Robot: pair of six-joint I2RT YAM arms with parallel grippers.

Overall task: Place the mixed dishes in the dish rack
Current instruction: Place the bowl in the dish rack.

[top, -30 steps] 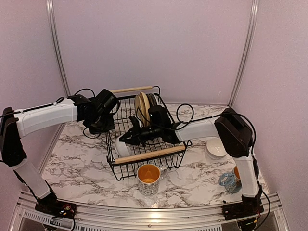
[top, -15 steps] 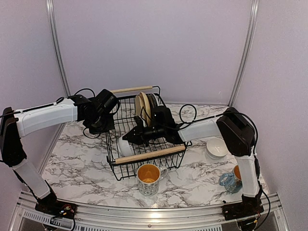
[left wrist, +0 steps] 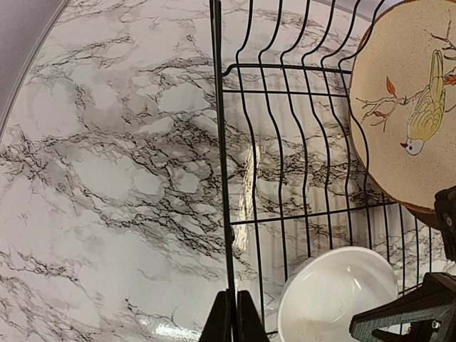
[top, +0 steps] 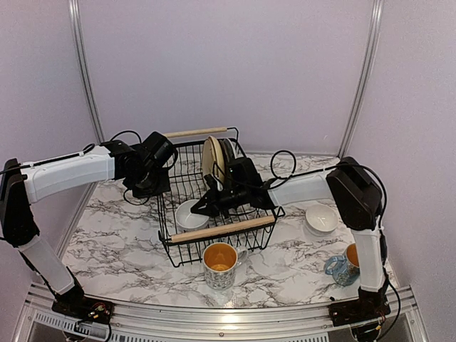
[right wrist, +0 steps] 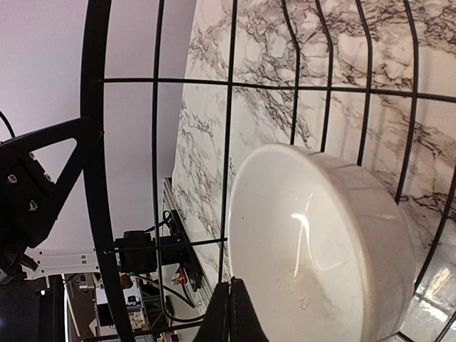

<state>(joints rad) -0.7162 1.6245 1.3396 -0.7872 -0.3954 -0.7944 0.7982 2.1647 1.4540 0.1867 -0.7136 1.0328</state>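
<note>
The dish rack (top: 222,229) stands mid-table, a black wire basket with wooden handles. A tan bird plate (top: 211,160) and darker plates (top: 226,149) stand at its back. My left gripper (top: 155,189) is shut on the rack's left rim wire (left wrist: 221,142), as its wrist view (left wrist: 229,317) shows. My right gripper (top: 201,208) reaches into the rack and is shut on nothing, its tips over the inside of a small white bowl (top: 189,214), which rests low near the rack's front left. The bowl (right wrist: 320,242) fills the right wrist view, with that gripper (right wrist: 229,313) at its edge. The tan plate (left wrist: 410,107) and bowl (left wrist: 335,296) also show in the left wrist view.
An orange-lined mug (top: 220,265) stands in front of the rack. A second white bowl (top: 320,217) sits right of the rack. Another patterned mug (top: 342,268) stands by the right arm's base. Walls close in at the back and both sides.
My right gripper has moved the white bowl a little to the right inside the rack and turned it from tilted to opening-up. The left arm has not moved.
</note>
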